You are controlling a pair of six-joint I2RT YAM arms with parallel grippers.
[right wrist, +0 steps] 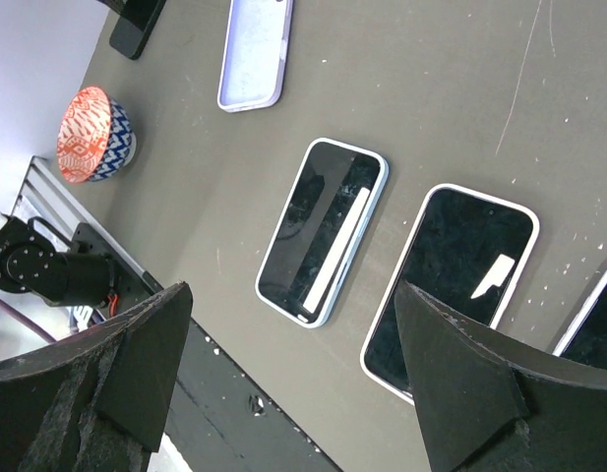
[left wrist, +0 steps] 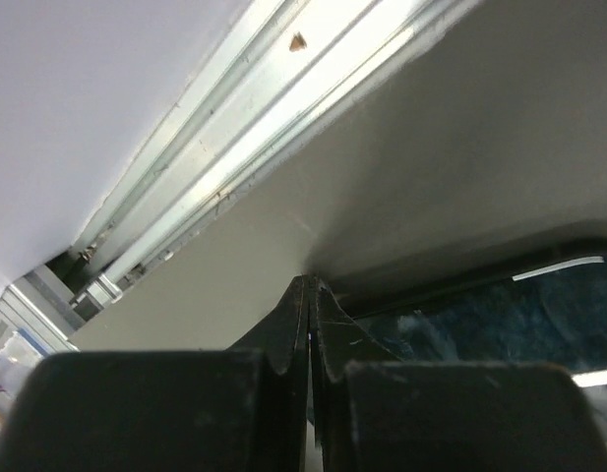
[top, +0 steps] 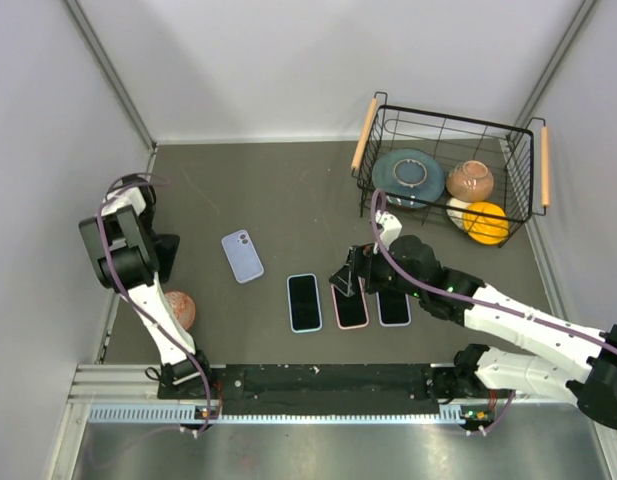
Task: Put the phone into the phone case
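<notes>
An empty lavender phone case (top: 242,256) lies left of centre, also in the right wrist view (right wrist: 254,54). Three phones lie face up in a row: a blue-edged one (top: 304,301) (right wrist: 323,231), a pink-edged one (top: 350,306) (right wrist: 451,280) and a third (top: 393,308) (right wrist: 593,324). My right gripper (top: 348,276) (right wrist: 298,393) is open and empty, hovering over the far ends of the blue-edged and pink-edged phones. My left gripper (top: 166,252) (left wrist: 308,287) is shut with nothing between its fingers, low at the left wall. A dark glossy phone lies beside it.
A red patterned bowl (top: 178,308) (right wrist: 94,135) sits by the left arm's base. A wire basket (top: 373,195) with wooden handles at the back right holds a blue plate, bowls and a yellow-orange dish. A metal rail (top: 318,385) runs along the near edge.
</notes>
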